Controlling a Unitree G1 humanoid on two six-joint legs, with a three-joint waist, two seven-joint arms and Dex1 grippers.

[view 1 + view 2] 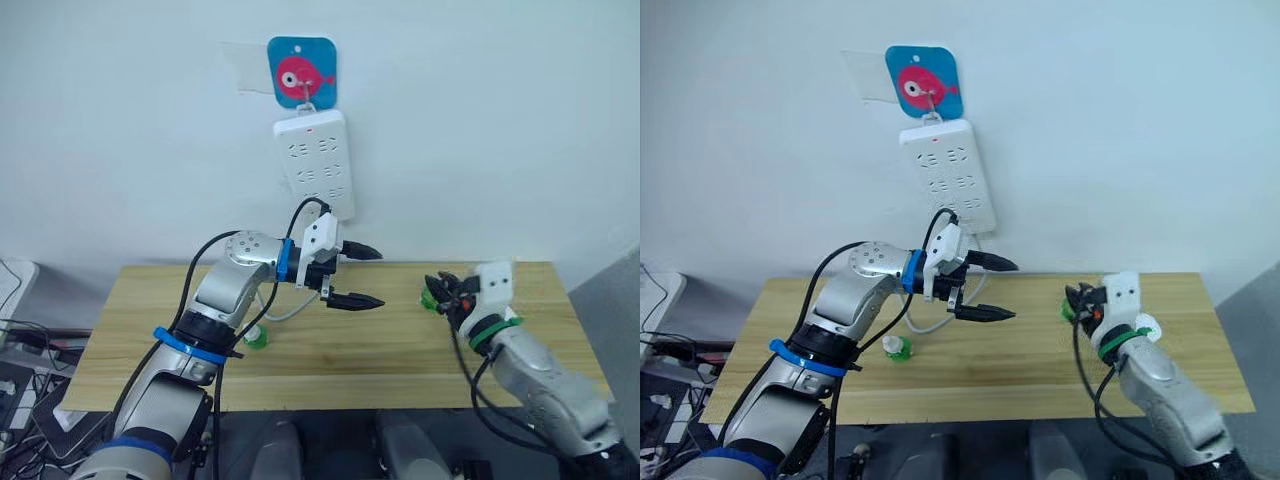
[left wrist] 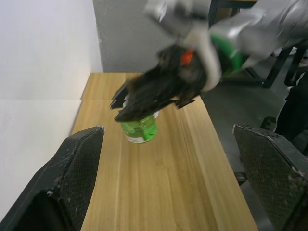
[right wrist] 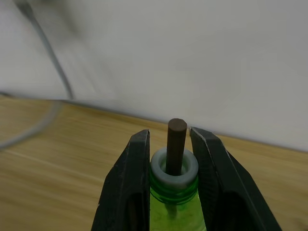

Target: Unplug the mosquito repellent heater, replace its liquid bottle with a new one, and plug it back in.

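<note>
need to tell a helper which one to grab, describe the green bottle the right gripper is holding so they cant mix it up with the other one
Start at the wooden table below the power strip on the wall. Near its right end, the right gripper is shut on a small translucent green bottle. Its neck has a pale ring, with a dark wick sticking up, whereas the other green bottle, by the left arm, has a white cap.

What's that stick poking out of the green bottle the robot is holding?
A dark brown wick stands in the green bottle's open neck, between the right gripper's fingers. How far down it goes inside is hidden.
</note>
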